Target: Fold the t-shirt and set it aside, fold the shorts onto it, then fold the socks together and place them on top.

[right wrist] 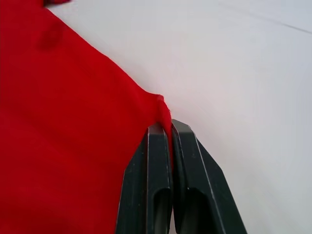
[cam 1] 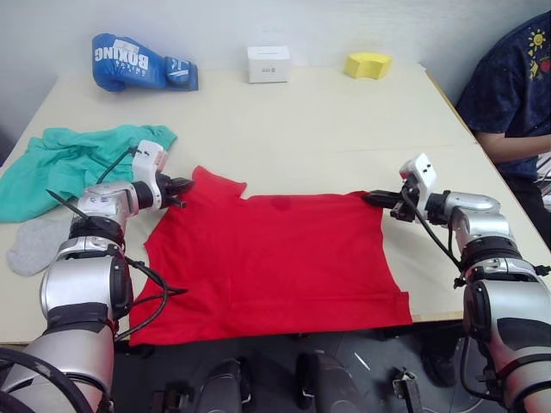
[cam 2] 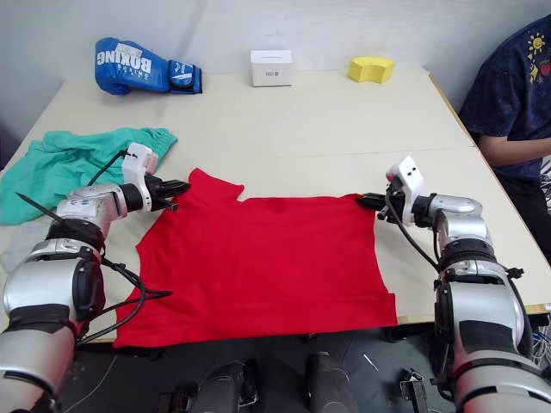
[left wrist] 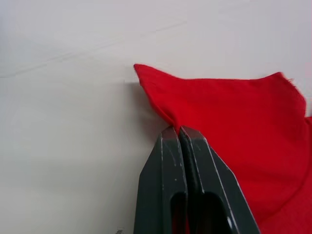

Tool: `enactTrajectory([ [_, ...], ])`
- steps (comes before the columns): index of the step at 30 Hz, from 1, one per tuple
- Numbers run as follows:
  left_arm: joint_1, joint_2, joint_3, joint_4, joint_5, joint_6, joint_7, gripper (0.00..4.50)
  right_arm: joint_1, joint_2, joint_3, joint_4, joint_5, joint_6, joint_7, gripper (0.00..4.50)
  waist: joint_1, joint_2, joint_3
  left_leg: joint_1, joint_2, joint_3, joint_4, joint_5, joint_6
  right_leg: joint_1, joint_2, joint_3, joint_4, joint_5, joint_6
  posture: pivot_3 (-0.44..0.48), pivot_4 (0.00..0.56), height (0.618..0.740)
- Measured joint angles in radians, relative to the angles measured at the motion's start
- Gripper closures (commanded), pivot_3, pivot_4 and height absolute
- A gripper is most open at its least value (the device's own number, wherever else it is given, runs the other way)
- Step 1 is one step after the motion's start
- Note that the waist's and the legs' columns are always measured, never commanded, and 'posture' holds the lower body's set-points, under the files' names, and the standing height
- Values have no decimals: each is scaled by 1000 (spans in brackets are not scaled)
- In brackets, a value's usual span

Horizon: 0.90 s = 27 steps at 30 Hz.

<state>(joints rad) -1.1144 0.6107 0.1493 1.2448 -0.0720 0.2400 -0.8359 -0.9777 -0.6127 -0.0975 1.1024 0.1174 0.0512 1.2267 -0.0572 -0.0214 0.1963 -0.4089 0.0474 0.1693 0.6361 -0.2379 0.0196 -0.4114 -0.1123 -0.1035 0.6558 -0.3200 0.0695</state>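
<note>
The red t-shirt [cam 1: 271, 262] lies spread flat across the front of the table, its lower edge hanging over the front. My left gripper [cam 1: 183, 184] is shut on the t-shirt's far left corner; the left wrist view shows the fingertips [left wrist: 170, 139] pinching red cloth. My right gripper [cam 1: 376, 199] is shut on the far right corner, cloth caught between its fingers [right wrist: 158, 134]. The teal-green shorts [cam 1: 73, 163] sit crumpled at the table's left. A light grey sock [cam 1: 36, 243] lies near the left front edge, below the shorts.
A blue boxing glove [cam 1: 138, 63], a small white box [cam 1: 268, 64] and a yellow sponge [cam 1: 368, 64] line the table's far edge [cam 1: 301, 76]. A person in a dark patterned shirt [cam 1: 508, 82] sits at the right side.
</note>
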Motion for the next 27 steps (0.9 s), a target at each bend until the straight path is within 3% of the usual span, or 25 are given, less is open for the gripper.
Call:
enactTrajectory([
  [7,31,48,20,-142,-40,26,-109,4469,18,-35,-28,-102,51,56,41,4500,1,0,0,0,0,0,0,0,0,0,0,0,0,0,0,0,150,740],
  [13,240,102,39,-403,-105,165,-174,4469,174,-53,-29,-307,106,159,79,4500,0,0,0,0,1,0,0,0,0,0,0,1,3,0,0,0,150,740],
  [18,427,111,51,-650,-155,270,-148,4469,311,-47,-29,-494,137,208,37,4500,4,0,0,1,0,-1,1,-1,0,1,-2,2,1,0,0,0,150,740],
  [24,554,109,61,-808,-177,316,-93,4469,413,-12,-15,-544,115,129,-55,4500,5,0,0,0,0,-3,1,-1,0,1,-2,4,2,0,0,0,150,740],
  [27,583,112,58,-850,-184,350,-85,3837,434,-13,-11,-571,106,116,-80,3804,5,0,0,0,0,-3,1,-1,0,1,-2,6,1,0,-1,0,150,740],
])
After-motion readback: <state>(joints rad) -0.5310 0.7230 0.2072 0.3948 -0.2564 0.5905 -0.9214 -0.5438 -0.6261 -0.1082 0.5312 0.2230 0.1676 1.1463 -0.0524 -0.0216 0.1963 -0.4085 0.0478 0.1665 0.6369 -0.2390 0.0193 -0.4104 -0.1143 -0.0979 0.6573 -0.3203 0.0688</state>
